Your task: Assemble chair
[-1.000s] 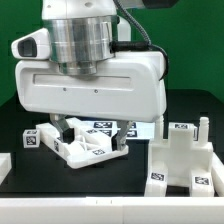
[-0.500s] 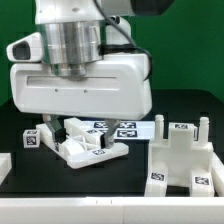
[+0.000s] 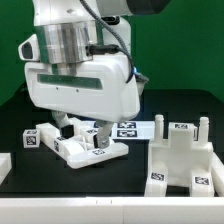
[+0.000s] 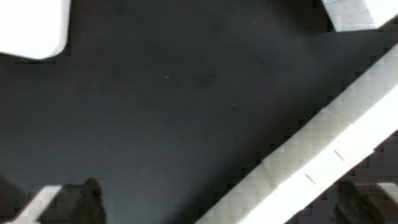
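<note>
**Squaring up for the grasp**

On the black table [image 3: 115, 182], the blocky white plastic chair frame [image 3: 185, 160] stands at the exterior view's right, well apart from the low tagged white plastic chair panel [image 3: 92, 148] beneath the arm. The likely step is grasping that panel: centre over it and descend squarely, clear of the marker board [image 3: 128, 128] just behind. The two-finger gripper [image 3: 80, 130] hangs close above. It is open and holds nothing.

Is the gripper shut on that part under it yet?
No: the gripper sits low over the chair part, its fingertips still apart, and the wrist view shows no contact either.
</note>
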`<state>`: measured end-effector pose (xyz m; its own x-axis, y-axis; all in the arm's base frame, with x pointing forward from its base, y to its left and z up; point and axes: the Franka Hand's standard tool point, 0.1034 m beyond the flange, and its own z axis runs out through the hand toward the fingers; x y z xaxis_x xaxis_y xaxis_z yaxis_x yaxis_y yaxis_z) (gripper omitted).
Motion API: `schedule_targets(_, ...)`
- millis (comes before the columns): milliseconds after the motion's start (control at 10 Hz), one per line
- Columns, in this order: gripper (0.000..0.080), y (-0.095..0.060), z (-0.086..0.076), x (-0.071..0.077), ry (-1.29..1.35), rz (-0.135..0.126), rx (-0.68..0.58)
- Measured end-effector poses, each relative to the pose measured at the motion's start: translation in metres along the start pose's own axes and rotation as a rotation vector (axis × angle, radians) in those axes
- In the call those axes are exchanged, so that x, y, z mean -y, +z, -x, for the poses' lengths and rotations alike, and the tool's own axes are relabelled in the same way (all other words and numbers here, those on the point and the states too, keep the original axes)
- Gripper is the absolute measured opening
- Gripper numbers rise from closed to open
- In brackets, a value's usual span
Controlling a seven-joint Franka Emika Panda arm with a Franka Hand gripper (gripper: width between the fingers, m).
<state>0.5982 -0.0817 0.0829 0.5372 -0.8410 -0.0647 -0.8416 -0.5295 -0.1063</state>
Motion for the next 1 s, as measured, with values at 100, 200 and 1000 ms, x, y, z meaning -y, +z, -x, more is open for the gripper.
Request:
schedule_targets(100,0.0649,0.002,-0.002,-0.013,0.127,-0.014,0.012)
schedule_targets(200,0.0649,0.003,0.002,-0.021,0.225,-0.013,0.019)
schedule_targets(1000,0.0649,0.005,0.013,-0.044,0.741,-0.037,0.064)
